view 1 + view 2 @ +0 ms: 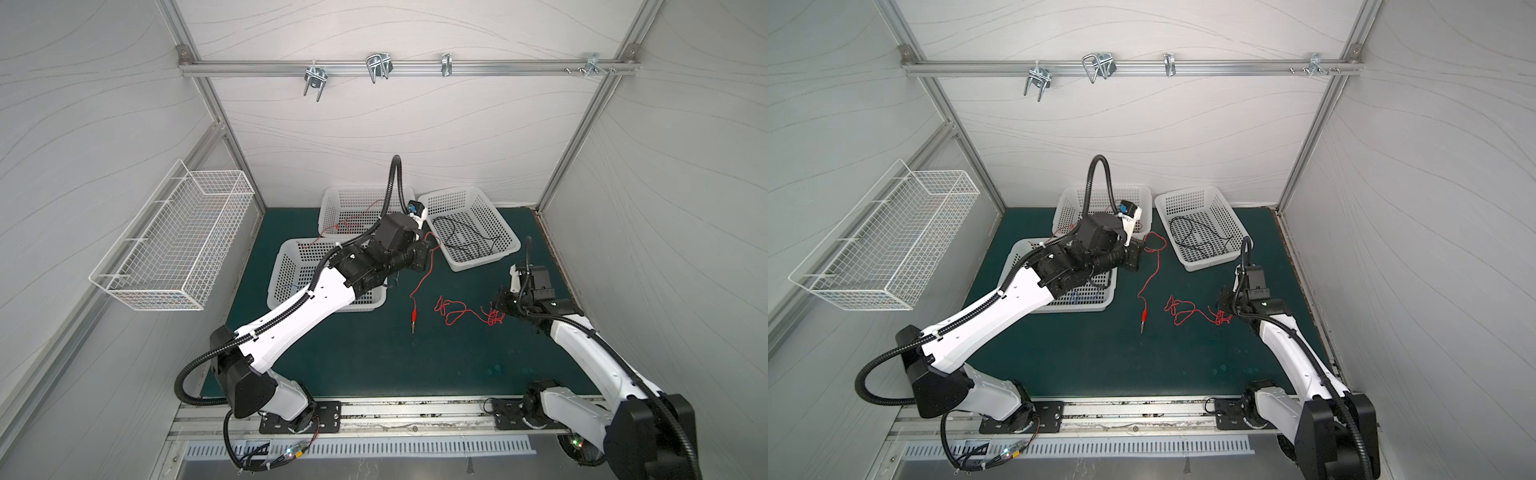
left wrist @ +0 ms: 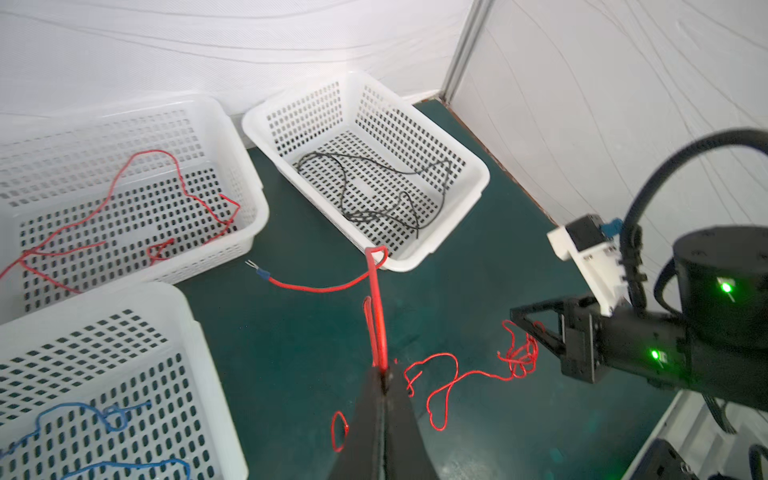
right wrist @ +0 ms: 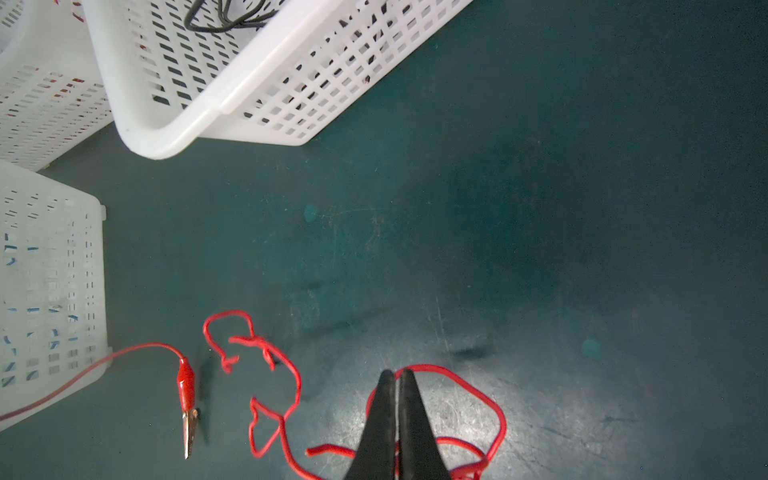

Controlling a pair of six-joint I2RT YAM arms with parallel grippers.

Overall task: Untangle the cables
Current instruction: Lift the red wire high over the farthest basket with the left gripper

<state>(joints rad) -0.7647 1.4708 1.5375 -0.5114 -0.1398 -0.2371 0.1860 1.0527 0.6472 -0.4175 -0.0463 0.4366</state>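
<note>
The black tapered jaws of the left gripper (image 2: 384, 376) are clamped together on a thin, smooth red cable (image 2: 375, 286), which is folded double just beyond the tips. The right gripper (image 3: 397, 374) is closed too. A kinked red cable (image 3: 298, 384) is curled around its tips on the dull green mat (image 3: 540, 208), but a pinch cannot be confirmed. Farther out, a perforated white plastic basket (image 2: 484, 183) is seen.
</note>
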